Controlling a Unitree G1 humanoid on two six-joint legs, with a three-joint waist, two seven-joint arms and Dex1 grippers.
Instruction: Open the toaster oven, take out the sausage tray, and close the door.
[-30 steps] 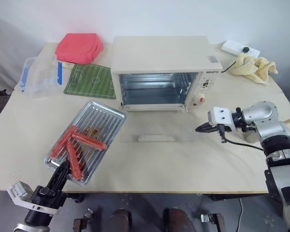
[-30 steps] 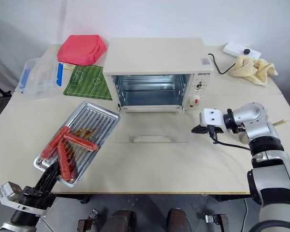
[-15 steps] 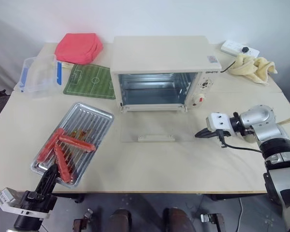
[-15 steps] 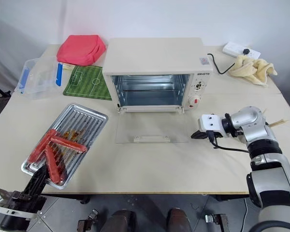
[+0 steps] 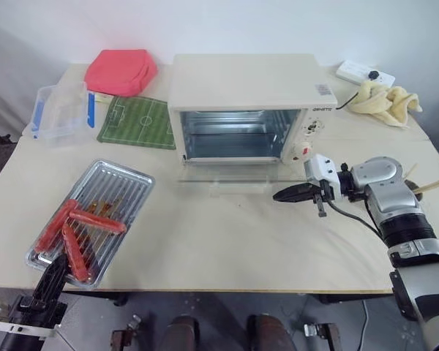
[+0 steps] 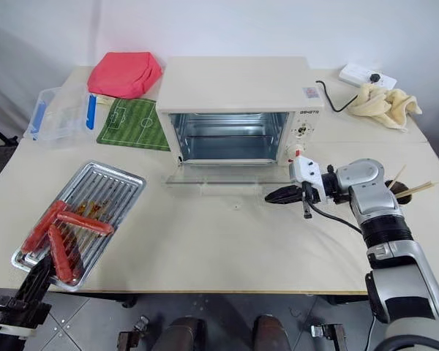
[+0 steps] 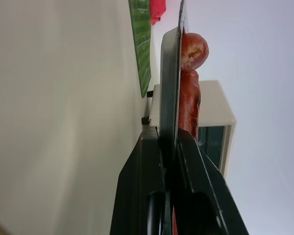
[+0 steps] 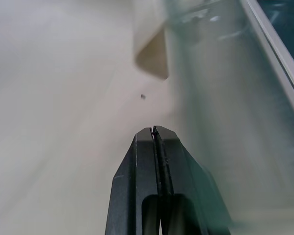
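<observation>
The cream-white toaster oven (image 5: pixel 241 88) stands at the back middle of the table, its cavity open. Its glass door (image 5: pixel 227 175) hangs part-way up, with the bar handle (image 5: pixel 238 189) just off the tabletop. My right gripper (image 5: pixel 278 195) is shut, its tip at the door's right front corner; the glass (image 8: pixel 220 98) shows beside the fingertips (image 8: pixel 147 134). The silver sausage tray (image 5: pixel 124 191), with three red sausages (image 5: pixel 95 221), lies at the front left. My left gripper (image 5: pixel 56 259) is shut on the tray's near rim (image 7: pixel 170 88).
A red pouch (image 5: pixel 121 71), a clear box with blue clips (image 5: pixel 58 113) and a green football-pitch mat (image 5: pixel 137 122) sit at the back left. A power strip (image 5: pixel 364 72) and a yellow cloth (image 5: pixel 384 100) lie at the back right. Wooden sticks (image 5: pixel 424 186) are near my right arm.
The left gripper has drawn the tray left and toward the front edge. The right gripper has swung left to the door, and the door has risen from flat on the table.
</observation>
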